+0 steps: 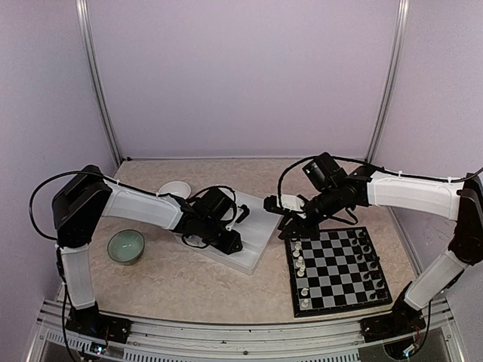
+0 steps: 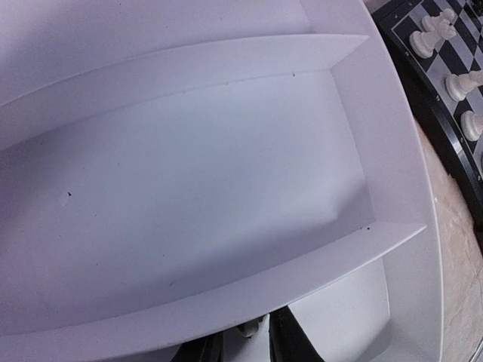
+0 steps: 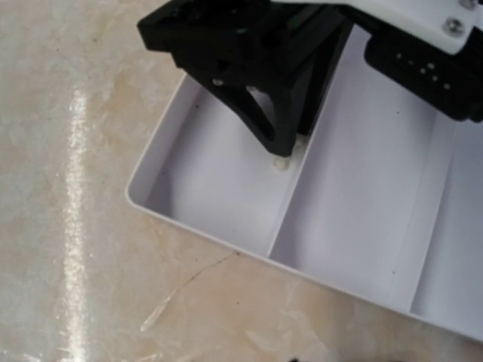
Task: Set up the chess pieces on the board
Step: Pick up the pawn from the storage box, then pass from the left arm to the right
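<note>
The board point(image 1: 337, 280) lies at the right front, with white chess pieces point(image 1: 300, 265) along its left edge and black ones point(image 1: 369, 262) along its right. My left gripper point(image 1: 229, 241) reaches down into the end compartment of the white divided tray point(image 1: 255, 255). It is closing on a small white chess piece point(image 3: 281, 162), which also shows between its fingers as the white piece point(image 2: 257, 327). My right gripper point(image 1: 290, 224) hovers beside the board's far left corner, over the tray's right edge. Only a dark sliver of it shows in its own wrist view, so its jaws are unreadable.
A green bowl point(image 1: 125, 246) sits left of the tray and a white round dish point(image 1: 174, 189) behind it. The board's edge point(image 2: 438, 121) with white pieces point(image 2: 423, 41) lies close to the tray's right rim point(image 2: 411, 151). Pale walls enclose the table.
</note>
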### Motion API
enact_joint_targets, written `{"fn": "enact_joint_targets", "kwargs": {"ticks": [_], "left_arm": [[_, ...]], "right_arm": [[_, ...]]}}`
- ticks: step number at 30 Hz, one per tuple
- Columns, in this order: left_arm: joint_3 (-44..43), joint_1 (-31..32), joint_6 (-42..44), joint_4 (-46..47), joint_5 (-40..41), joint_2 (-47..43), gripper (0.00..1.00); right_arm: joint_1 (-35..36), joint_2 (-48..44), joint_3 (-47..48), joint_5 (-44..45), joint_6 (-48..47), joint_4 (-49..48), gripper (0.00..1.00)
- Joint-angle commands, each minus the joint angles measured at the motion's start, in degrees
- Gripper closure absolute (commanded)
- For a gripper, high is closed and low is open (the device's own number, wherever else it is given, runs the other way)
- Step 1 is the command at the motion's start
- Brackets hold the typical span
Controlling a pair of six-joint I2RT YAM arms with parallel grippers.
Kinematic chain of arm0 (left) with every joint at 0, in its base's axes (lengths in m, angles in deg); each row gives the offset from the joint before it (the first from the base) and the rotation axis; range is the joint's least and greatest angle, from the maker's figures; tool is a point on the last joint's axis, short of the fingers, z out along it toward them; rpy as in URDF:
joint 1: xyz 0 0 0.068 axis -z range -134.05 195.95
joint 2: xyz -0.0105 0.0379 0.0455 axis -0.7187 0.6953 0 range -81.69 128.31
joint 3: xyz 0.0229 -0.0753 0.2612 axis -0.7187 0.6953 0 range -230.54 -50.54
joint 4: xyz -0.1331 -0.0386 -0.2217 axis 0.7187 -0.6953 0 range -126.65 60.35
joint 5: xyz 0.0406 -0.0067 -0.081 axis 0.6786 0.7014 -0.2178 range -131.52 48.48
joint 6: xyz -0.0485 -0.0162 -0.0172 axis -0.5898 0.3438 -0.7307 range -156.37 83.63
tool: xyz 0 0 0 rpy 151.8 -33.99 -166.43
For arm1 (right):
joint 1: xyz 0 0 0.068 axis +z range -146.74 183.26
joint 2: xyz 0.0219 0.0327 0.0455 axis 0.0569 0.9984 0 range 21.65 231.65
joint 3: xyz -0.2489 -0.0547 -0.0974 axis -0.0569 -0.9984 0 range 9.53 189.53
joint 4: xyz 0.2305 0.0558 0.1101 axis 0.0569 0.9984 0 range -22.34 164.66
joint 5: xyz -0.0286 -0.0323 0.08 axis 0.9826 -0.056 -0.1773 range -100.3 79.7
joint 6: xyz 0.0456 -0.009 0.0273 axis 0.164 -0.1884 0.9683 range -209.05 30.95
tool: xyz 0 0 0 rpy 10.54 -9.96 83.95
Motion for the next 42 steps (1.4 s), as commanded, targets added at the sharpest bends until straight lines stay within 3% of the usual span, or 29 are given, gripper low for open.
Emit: {"fn": "enact_joint_targets", "kwargs": {"ticks": [1,7,12,18,27,42], "left_arm": [[-0.18,-0.08,-0.71,1.02,-0.87,1.34,0.8],[1.99,-0.52,-2.09,2.4,-1.35,0.58,0.9],[8.45,-2.76,-5.38,8.4,-4.55,-4.22,0.93],[16.66,-5.37,-12.25,20.69,-9.23,-10.17,0.94],[22.35,-8.16,-24.62,33.13,-15.72,-16.4,0.93],[22.96,-8.51,-32.02,41.21,-23.75,-17.69,0.92]], "right_arm": [[-0.37,-0.97,-0.23,-0.44,0.24,-0.82,0.73],[-0.36,0.63,0.98,-2.31,0.71,0.04,0.73],[-0.31,2.55,1.65,-3.85,3.42,-2.07,0.76],[0.26,7.73,5.42,-4.63,6.72,-5.36,0.77],[5.05,11.26,10.49,0.87,7.24,-11.07,0.74],[9.15,13.64,13.07,6.22,5.17,-13.15,0.72]]}}
